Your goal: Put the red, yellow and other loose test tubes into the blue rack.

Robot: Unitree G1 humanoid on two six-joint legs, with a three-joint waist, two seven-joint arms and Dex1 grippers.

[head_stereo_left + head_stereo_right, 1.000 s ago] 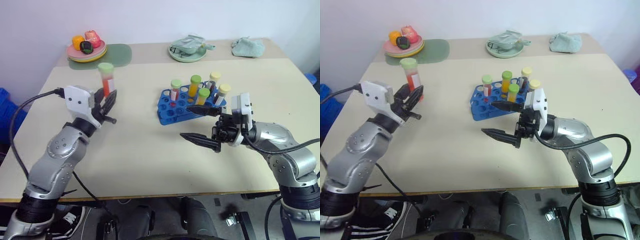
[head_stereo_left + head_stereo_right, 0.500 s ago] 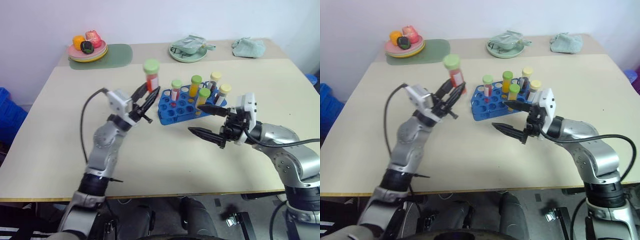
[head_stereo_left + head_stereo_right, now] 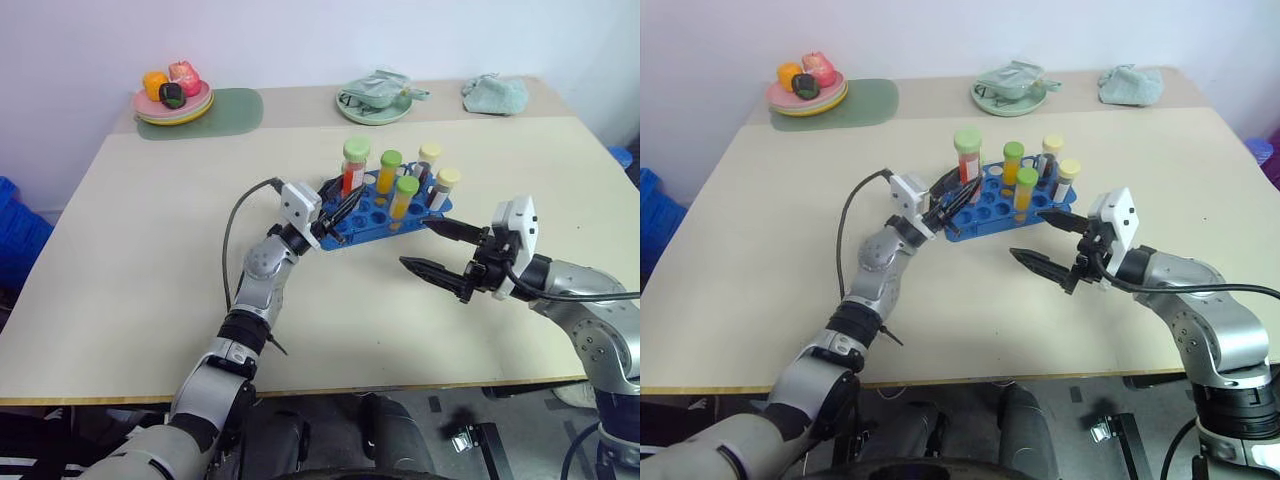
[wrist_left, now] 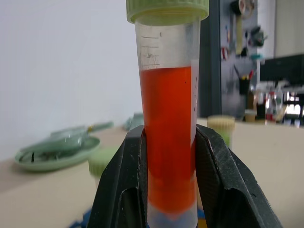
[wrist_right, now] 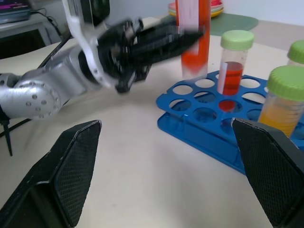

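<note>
One red tube (image 3: 352, 170) carried rightward, now over blue rack (image 3: 372, 215)

In the left wrist view the red tube's (image 4: 168, 118) lower end runs off the frame edge and its sides are covered by the 2 black fingers (image 4: 124, 185). In the right wrist view the left gripper (image 5: 156, 40) is smeared by blur and the tube's cap is cut off. The tube's tip has not yet entered a hole of the blue rack (image 3: 380, 212).
</note>
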